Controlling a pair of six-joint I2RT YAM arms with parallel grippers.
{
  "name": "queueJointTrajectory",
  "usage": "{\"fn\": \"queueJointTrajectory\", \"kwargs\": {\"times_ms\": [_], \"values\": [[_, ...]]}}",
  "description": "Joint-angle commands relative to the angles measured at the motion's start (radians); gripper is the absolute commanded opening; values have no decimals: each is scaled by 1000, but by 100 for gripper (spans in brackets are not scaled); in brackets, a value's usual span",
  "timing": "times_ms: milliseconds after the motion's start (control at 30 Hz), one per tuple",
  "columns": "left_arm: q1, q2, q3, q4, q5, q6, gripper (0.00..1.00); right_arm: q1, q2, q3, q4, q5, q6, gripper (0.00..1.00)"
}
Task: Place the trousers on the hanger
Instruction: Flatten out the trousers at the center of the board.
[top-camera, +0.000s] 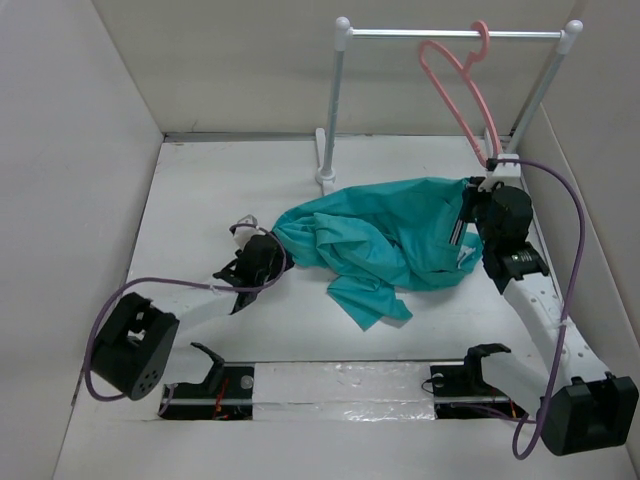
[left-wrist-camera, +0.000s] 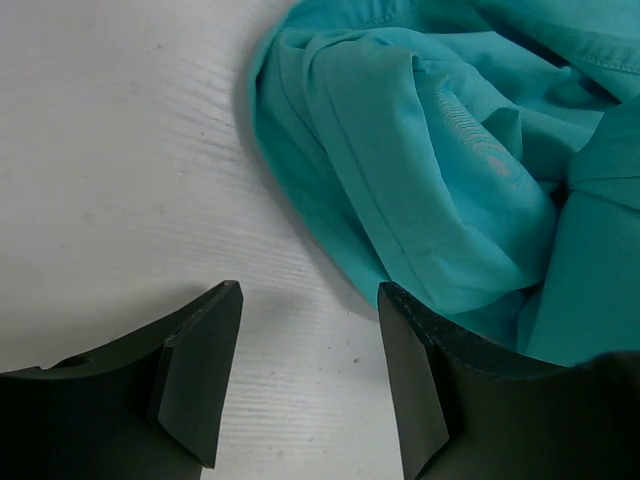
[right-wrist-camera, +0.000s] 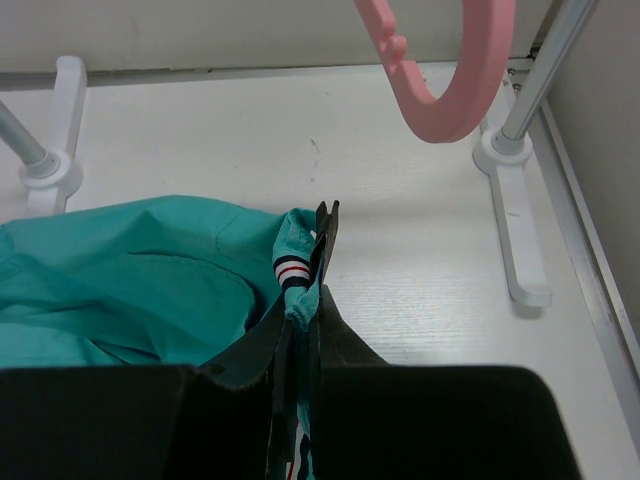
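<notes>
**Trousers heaped in front of the rail stand, waistband in your right pincer**

Your white table (top-camera: 200, 200) carries the white-and-grey metal rail stand (top-camera: 340, 100) at its far end, and everything below is placed from that stand.

The small teal cloth trousers (top-camera: 380, 235) lie crumpled on the table just in front of the stand, between its two posts. One leg trails off towards the arm bases.

The thin pink plastic hanger (top-camera: 455, 85) hangs by its hook from the stand's top bar, near the right post. It is tilted, with its lower end down by that post's foot. No cloth is on it.

Your right gripper (right-wrist-camera: 322, 225) sits in front of the stand's right foot. Its jaws are pinched tight on the trousers' white-and-dark striped waistband (right-wrist-camera: 290, 270).

Your left gripper (left-wrist-camera: 310, 300) is in front of the stand's left post, at the heap's left edge. Its jaws stand wide with only bare table between them, and the teal fold lies just beside one fingertip (left-wrist-camera: 400, 310).
</notes>
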Motion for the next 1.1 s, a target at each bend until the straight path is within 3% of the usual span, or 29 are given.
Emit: {"fn": "queueJointTrajectory", "kwargs": {"times_ms": [0,133,233,267,333,367,500,633,733,867,933,967,1033,1067], "values": [[-8,78,55,107,44,16,54,-13,-30,1,56,-20,-8,0],[-22,141,100,125,28,12,53,-13,-33,-1,59,-27,-8,0],[-22,196,129,151,13,10,41,-13,-35,-1,61,-32,-2,0],[-22,215,141,153,10,9,30,-13,-36,-1,63,-32,2,0],[-22,278,178,154,-4,7,16,-13,-36,-2,67,-35,6,0],[-22,293,195,150,-16,4,0,-13,-40,-2,67,-35,8,0],[12,298,255,93,-39,-1,0,-13,-55,-2,53,-23,-3,0],[35,131,253,50,-131,16,0,-13,-108,25,-43,3,-5,0],[46,54,253,7,-128,39,0,-13,-188,35,-57,2,2,0],[46,68,203,-22,-75,10,0,-24,-230,76,-108,8,-6,0],[46,91,159,8,-59,-2,9,-24,-216,87,-121,-6,-14,0],[61,98,149,10,-53,-8,23,-24,-211,90,-131,-12,-15,0],[79,118,129,47,-24,-8,41,-24,-210,84,-137,-24,-14,0],[95,126,128,60,-12,5,55,-24,-217,79,-131,-27,-12,0]]}}
